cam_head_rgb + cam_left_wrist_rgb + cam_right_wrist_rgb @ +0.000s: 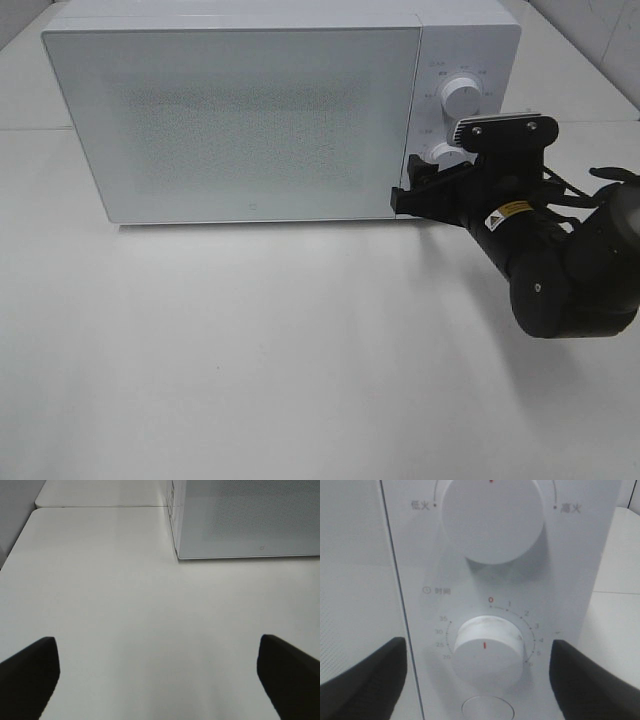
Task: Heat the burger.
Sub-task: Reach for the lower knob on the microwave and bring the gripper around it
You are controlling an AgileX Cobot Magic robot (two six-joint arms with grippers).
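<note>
The burger is hidden from every view. The white microwave (240, 120) stands at the back of the table with its door closed. My right gripper (425, 180) is open at the control panel. In the right wrist view its two dark fingers (365, 680) stand either side of the lower timer knob (487, 652), with a gap on each side. The knob's red line sits below the red 0. My left gripper (159, 680) is open over bare table, short of the microwave's (250, 520) left front corner, with nothing between its fingers.
A larger power knob (490, 517) sits above the timer knob, and a round button (487, 710) below it. The white table (250, 350) runs wide in front of the microwave. A seam between table tops (100, 506) runs behind the left side.
</note>
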